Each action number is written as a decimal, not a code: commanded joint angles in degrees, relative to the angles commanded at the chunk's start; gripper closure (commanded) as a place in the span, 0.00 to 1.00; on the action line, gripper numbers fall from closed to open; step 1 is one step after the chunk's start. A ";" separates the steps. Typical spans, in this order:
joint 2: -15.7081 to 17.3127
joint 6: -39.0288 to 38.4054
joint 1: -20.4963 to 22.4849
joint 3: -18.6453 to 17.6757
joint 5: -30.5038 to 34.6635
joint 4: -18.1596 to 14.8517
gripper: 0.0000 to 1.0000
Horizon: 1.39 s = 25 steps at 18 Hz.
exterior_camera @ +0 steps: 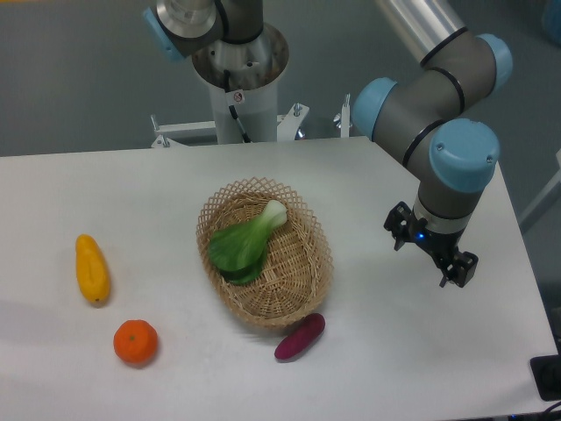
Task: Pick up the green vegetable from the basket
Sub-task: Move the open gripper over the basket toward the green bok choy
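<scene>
green vegetable (243, 242): lying inside the basket, pale stalk end pointing up-right toward the far rim, dark leaves spread toward the near-left side; nothing touching it.
basket (308, 279): oval wicker, sits mid-tabletop, long axis running from far-left to near-right.
gripper (431, 253): off to the right of the basket, well apart from it, above bare tabletop; holds nothing. Fingers seen at an angle, spread wide open.
arm: comes in from the top right, wrist bent down over the right part of the tabletop.
purple vegetable (300, 337): on the tabletop just beside the basket's near-right rim, outside it.
yellow fruit (92, 268): on the tabletop far left, well apart from the basket.
orange (136, 342): near-left on the tabletop, just below the yellow fruit.
tabletop (412, 351): white, carries all of the above.
</scene>
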 joint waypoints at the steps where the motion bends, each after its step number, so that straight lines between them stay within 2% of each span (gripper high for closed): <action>1: 0.00 0.09 0.00 0.00 0.00 0.00 0.00; 12: 0.61 -1.67 -0.61 -1.14 0.09 0.09 0.00; 16: 2.89 -8.52 -2.90 -5.44 -0.09 0.88 0.00; 21: 6.85 -8.62 -5.53 -12.73 -0.18 1.84 0.00; 25: 9.40 -8.62 -7.64 -18.27 -0.18 4.83 0.00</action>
